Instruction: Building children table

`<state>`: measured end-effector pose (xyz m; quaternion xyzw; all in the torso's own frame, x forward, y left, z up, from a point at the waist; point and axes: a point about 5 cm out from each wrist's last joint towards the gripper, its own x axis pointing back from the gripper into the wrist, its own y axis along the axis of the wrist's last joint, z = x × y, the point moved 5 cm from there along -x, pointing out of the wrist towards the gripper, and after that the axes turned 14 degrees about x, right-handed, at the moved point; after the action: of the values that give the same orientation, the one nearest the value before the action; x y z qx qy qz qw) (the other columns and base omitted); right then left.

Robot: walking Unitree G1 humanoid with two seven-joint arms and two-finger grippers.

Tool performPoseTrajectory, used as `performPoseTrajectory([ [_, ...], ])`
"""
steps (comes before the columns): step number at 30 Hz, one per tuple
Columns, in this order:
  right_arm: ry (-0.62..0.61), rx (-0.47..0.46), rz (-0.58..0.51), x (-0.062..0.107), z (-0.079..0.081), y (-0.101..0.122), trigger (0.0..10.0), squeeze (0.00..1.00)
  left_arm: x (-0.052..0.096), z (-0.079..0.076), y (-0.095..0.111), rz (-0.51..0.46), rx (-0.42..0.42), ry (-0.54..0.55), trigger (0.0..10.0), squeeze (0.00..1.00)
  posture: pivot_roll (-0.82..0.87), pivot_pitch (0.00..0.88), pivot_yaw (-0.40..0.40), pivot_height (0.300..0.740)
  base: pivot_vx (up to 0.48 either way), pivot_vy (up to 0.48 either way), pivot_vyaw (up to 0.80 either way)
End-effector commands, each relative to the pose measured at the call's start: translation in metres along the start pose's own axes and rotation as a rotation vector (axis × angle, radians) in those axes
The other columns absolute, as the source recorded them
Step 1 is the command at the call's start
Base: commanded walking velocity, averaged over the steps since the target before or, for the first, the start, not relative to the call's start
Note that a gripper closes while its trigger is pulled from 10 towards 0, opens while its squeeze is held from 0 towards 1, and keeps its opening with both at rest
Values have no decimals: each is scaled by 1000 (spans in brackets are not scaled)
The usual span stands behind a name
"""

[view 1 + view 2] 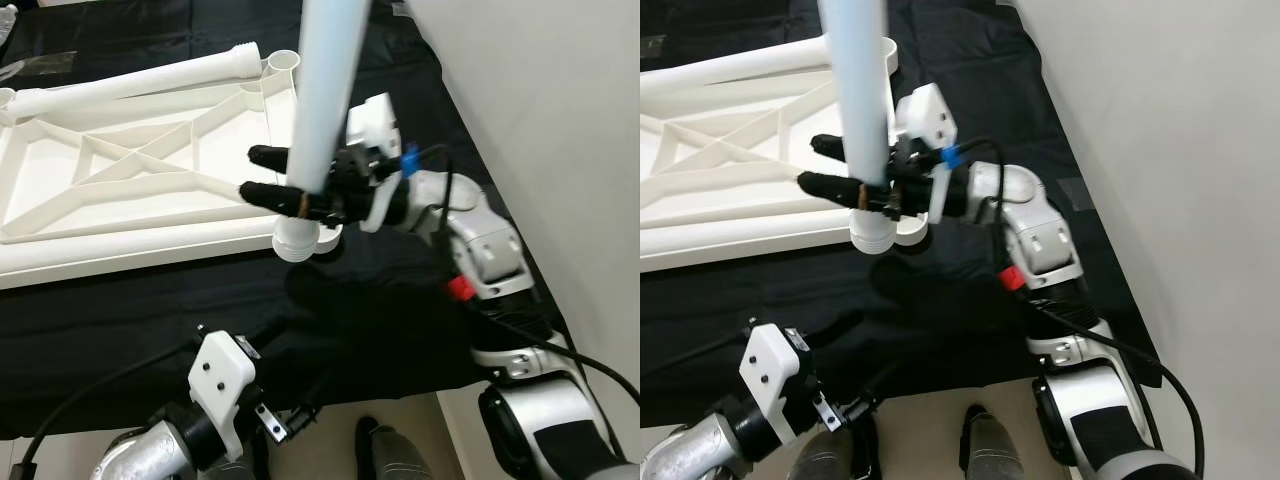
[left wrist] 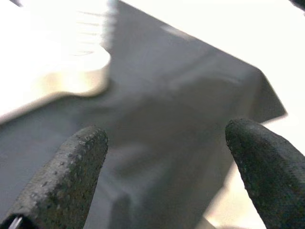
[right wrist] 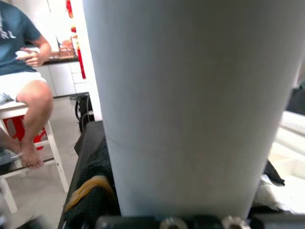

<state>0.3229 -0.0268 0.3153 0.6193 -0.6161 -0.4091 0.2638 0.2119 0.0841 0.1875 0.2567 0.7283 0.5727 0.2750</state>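
Observation:
A white children's tabletop (image 1: 120, 180) lies upside down on a black cloth, its ribbed underside up. A white table leg (image 1: 325, 100) stands upright over the near right corner socket (image 1: 322, 238), its threaded end (image 1: 297, 238) at the socket. My right gripper (image 1: 262, 172) is shut on this leg, one black finger on each side. The leg's pale tube (image 3: 190, 105) sits close before the right wrist camera. A second white leg (image 1: 140, 82) lies along the tabletop's far edge. My left gripper (image 2: 167, 167) hangs open low near the cloth's front edge, nothing between its fingers.
The black cloth (image 1: 380, 300) covers the work surface. A white wall (image 1: 560, 130) runs along the right side. A person (image 3: 24, 71) sits on a stool in the right wrist view. Another person's feet show below the surface's front edge.

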Motion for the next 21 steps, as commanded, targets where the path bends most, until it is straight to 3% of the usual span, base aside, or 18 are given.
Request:
performPoseTrajectory([
  [1, -47, 74, 83, 11, -15, -5, 10000, 0, -10, 25, 45, -130, 1, 39, 10000, 0, 58, 221, -30, 740, 0, 0, 0],
  [4, -47, 74, 83, 11, -15, -5, 10000, 0, -10, 25, 45, -130, 1, 39, 10000, 0, 58, 221, -30, 740, 0, 0, 0],
  [5, -79, 97, 129, 15, -22, -11, 10000, 0, -13, 30, 62, -178, -6, 30, 10000, 0, 57, 217, -30, 740, 0, 0, 0],
  [6, -79, 97, 129, 15, -22, -11, 10000, 0, -13, 30, 62, -178, -6, 30, 10000, 0, 57, 217, -30, 740, 0, 0, 0],
  [7, -150, 132, 193, 26, -38, -14, 10000, 0, -16, 31, 103, -273, -29, -56, 10000, 0, 52, 180, -28, 740, 0, 0, 0],
  [8, -150, 132, 193, 26, -38, -14, 10000, 0, -16, 31, 103, -273, -29, -56, 10000, 0, 52, 180, -28, 740, 0, 0, 0],
  [9, -270, 206, 327, 48, -65, -17, 10000, 0, -10, 14, 167, -394, -68, -268, 10000, 0, 43, 145, -22, 740, 0, 0, 0],
  [10, -270, 206, 327, 48, -65, -17, 10000, 0, -10, 14, 167, -394, -68, -268, 10000, 0, 43, 145, -22, 740, 0, 0, 0],
  [11, -315, 237, 385, 56, -74, -18, 10000, 0, -5, 5, 185, -418, -79, -345, 10000, 0, 43, 145, -22, 740, 0, 0, 0],
  [14, -371, 280, 491, 69, -83, -24, 10000, 0, -3, -3, 198, -415, -82, -432, 10000, 0, 42, 122, -21, 740, 0, 0, 0],
  [17, -395, 334, 596, 73, -85, -34, 10000, 0, -12, 0, 206, -394, -133, -451, 10000, 0, 41, 90, -22, 740, 0, 0, 0],
  [19, -362, 363, 603, 60, -75, -39, 10000, 0, -25, 7, 211, -371, -179, -433, 10000, 0, 38, 72, -14, 740, 0, 0, 0],
  [21, -347, 367, 589, 53, -71, -40, 10000, 0, -30, 10, 212, -362, -181, -430, 10000, 0, 38, 72, -14, 740, 0, 0, 0],
])
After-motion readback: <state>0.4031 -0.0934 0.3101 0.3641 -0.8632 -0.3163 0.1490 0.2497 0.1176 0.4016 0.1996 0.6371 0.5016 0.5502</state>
